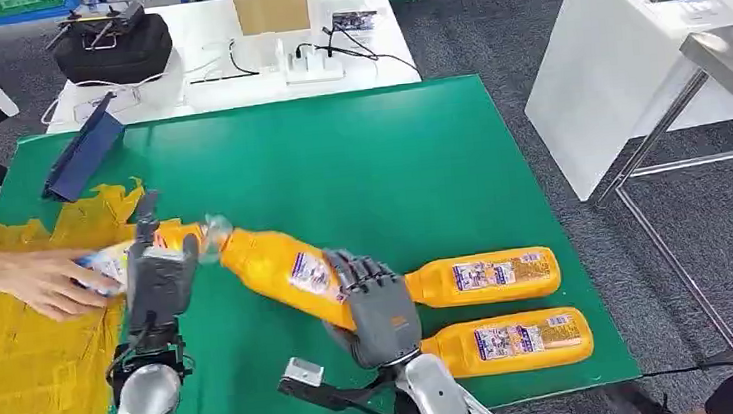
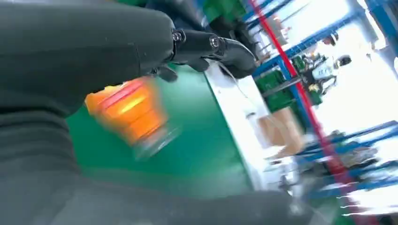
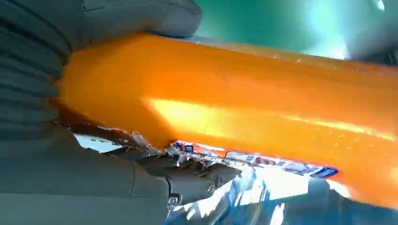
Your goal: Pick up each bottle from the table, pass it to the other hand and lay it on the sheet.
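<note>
Held bottle (image 1: 283, 269) — right hand (image 1: 376, 306) is gripping its lower body, neck slanting toward the left hand (image 1: 160, 275); right wrist view is showing fingers (image 3: 187, 176) wrapping the label. Left wrist view is blurring — left hand is open, raised near the bottle's neck. Two bottles (image 1: 484, 277) (image 1: 509, 342) are lying near the green table's (image 1: 368, 157) right edge; a person's hand (image 1: 44, 280) is reaching over the yellow sheet (image 1: 16, 368).
</note>
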